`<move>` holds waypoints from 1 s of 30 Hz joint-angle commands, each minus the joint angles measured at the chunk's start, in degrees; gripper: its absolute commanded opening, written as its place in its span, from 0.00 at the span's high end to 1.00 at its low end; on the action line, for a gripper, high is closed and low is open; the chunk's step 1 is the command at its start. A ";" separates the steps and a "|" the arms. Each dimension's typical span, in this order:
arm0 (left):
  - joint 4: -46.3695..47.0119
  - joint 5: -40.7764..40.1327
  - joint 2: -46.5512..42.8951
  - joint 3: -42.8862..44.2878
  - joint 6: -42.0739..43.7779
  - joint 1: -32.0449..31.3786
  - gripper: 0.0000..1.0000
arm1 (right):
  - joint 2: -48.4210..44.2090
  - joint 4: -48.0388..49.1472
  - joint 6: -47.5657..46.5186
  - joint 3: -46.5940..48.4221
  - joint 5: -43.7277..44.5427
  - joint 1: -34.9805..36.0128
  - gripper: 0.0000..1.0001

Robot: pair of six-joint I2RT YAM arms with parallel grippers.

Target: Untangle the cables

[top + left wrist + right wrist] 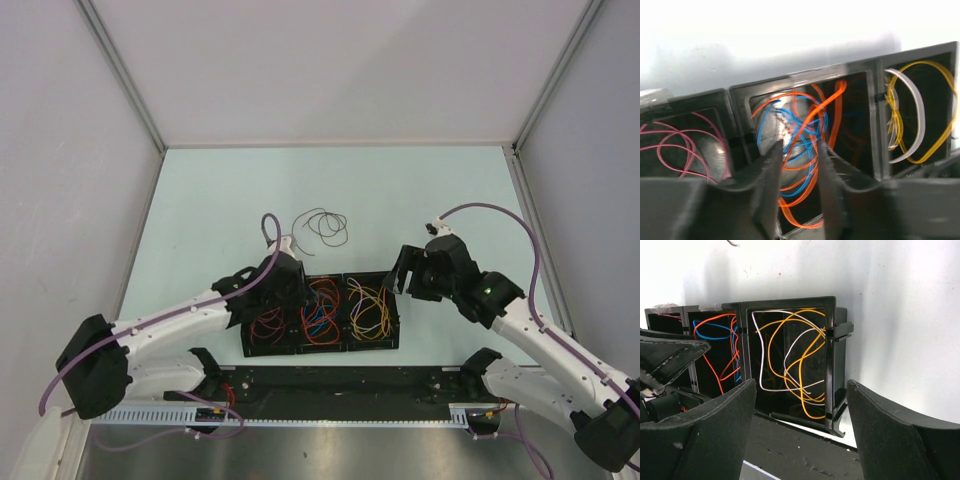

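left gripper [799, 167] hangs over the middle compartment of a black tray [320, 348], jaws a narrow slit apart, orange and blue cables [790, 130] showing in the gap; i cannot tell whether it touches a strand. right gripper [800, 440] gapes wide, holding nothing, just beside the tray's right end. red cables [268, 322] lie in the left compartment, yellow and white cables [790, 360] in the right. farther off, a brown cable [322, 225] lies loose on the table [430, 190]
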 commanded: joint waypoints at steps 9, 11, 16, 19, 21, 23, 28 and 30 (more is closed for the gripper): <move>-7.28 -3.98 -10.74 11.18 1.16 -1.61 0.30 | -0.32 -0.83 0.44 3.57 8.38 7.53 0.23; -9.56 -5.13 -11.27 12.41 2.04 -1.61 0.29 | 0.64 -0.92 0.53 4.45 9.78 8.68 0.23; -11.15 -7.94 -11.10 13.29 4.15 -1.53 0.30 | 1.70 -0.48 0.80 4.90 11.02 11.06 0.23; -11.41 -8.65 -10.48 13.38 4.94 -1.61 0.29 | 2.05 -0.48 0.80 5.95 11.64 12.37 0.24; -11.76 -9.61 -10.04 13.73 5.55 -1.53 0.29 | 2.58 -0.40 0.53 7.35 12.43 13.43 0.24; -12.12 -11.01 -9.78 14.43 5.99 -1.53 0.29 | 3.19 0.74 -0.17 8.14 11.82 14.75 0.24; -12.99 -13.22 -9.60 16.02 7.93 -1.26 0.29 | 8.63 6.27 -1.57 10.43 8.74 17.21 0.32; -13.78 -14.44 -9.69 16.72 8.46 -1.17 0.29 | 10.66 9.25 -2.01 11.22 7.25 18.52 0.36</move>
